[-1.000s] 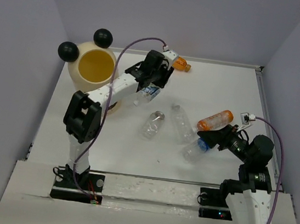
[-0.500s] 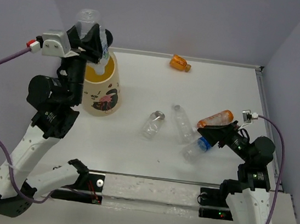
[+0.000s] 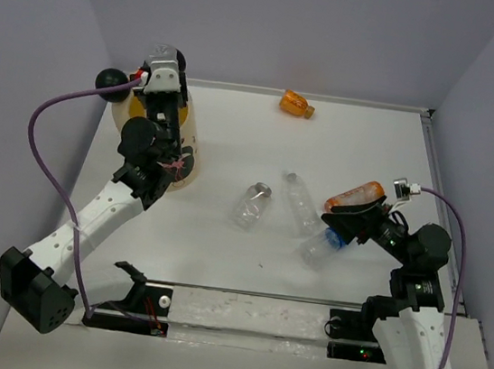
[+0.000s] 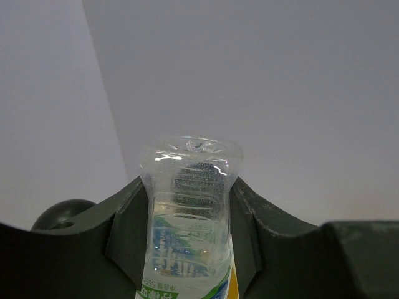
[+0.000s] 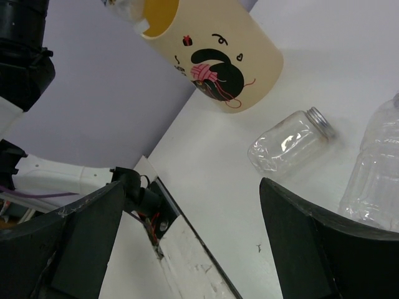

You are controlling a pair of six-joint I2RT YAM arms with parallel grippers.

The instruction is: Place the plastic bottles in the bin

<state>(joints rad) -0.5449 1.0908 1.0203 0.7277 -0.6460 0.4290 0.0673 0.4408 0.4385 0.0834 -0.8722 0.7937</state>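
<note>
Top view: left gripper [image 3: 164, 66] over the bin [image 3: 184, 154]; right gripper [image 3: 340, 222] just beside an orange bottle [image 3: 355, 197].
Left wrist: jaws clamped on a clear labelled bottle [image 4: 189, 212].
Right wrist: jaws spread wide, empty; bin well ahead.

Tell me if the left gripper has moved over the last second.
Yes. The left gripper swung left, away from the far orange bottle, to above the bin.
</note>
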